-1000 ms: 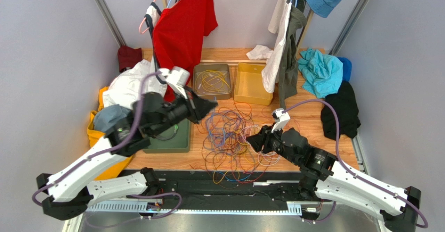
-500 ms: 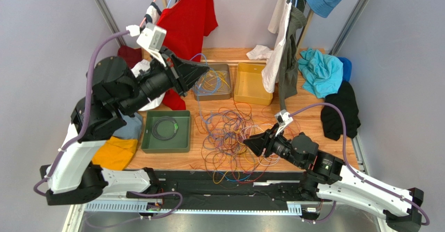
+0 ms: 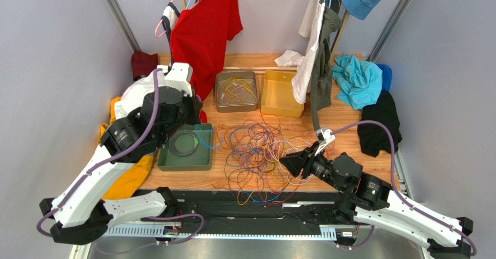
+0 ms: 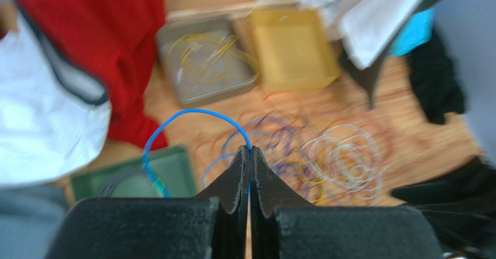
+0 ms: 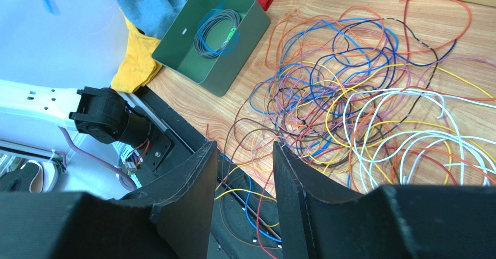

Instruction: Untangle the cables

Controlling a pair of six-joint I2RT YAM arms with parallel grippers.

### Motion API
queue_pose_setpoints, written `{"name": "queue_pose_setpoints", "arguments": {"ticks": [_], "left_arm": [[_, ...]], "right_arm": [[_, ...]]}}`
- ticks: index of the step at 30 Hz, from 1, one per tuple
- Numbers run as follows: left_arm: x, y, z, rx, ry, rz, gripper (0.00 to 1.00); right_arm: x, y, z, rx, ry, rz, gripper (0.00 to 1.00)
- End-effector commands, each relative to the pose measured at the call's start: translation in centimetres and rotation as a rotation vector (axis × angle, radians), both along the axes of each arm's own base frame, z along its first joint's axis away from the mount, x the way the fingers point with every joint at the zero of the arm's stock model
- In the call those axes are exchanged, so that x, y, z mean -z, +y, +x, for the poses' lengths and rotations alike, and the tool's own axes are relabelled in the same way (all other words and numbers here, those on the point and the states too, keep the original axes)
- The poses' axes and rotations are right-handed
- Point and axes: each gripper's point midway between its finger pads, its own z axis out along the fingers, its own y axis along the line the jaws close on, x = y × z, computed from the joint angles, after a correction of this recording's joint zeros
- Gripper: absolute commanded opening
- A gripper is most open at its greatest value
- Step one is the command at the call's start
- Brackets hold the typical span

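The cables (image 3: 262, 148) lie in a loose tangle of orange, blue, purple, yellow, red and white wires mid-table. They also show in the right wrist view (image 5: 349, 96). My left gripper (image 4: 250, 149) is shut on a blue cable (image 4: 192, 112). That cable arcs up from the fingertips and drops left to the green tray (image 4: 174, 169). In the top view this gripper (image 3: 197, 112) hangs above the tray's far right corner. My right gripper (image 5: 244, 145) is open and empty, over the tangle's near edge (image 3: 286, 163).
The green tray (image 3: 169, 163) holds a coiled grey cable (image 5: 218, 32). A grey tray (image 3: 220, 99) with yellow cables and a yellow tray (image 3: 281, 109) stand behind the tangle. Clothes hang and lie at the back and sides. Some wires (image 5: 256, 201) trail over the front rail.
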Motion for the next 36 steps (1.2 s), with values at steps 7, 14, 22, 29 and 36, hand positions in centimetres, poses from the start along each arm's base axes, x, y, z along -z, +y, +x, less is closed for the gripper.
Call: {"name": "queue_pose_setpoints", "arguments": {"ticks": [7, 14, 22, 29, 36], "left_arm": [[4.9, 5.0, -0.2, -0.197, 0.070, -0.020, 0.00], [8.2, 6.7, 0.3, -0.256, 0.150, -0.009, 0.00], [13.4, 8.5, 1.2, -0.357, 0.254, 0.000, 0.00], [18.8, 12.1, 4.0, -0.524, 0.427, -0.048, 0.00], [21.4, 13.0, 5.9, -0.572, 0.494, -0.004, 0.22]], "right_arm": [[0.5, -0.6, 0.0, 0.022, -0.002, 0.003, 0.42], [1.0, -0.8, 0.1, 0.028, 0.003, 0.002, 0.42], [1.8, -0.7, 0.1, 0.030, 0.008, -0.007, 0.42], [2.2, -0.2, 0.1, 0.015, 0.016, -0.017, 0.42], [2.2, -0.4, 0.2, 0.021, 0.003, -0.030, 0.42]]}}
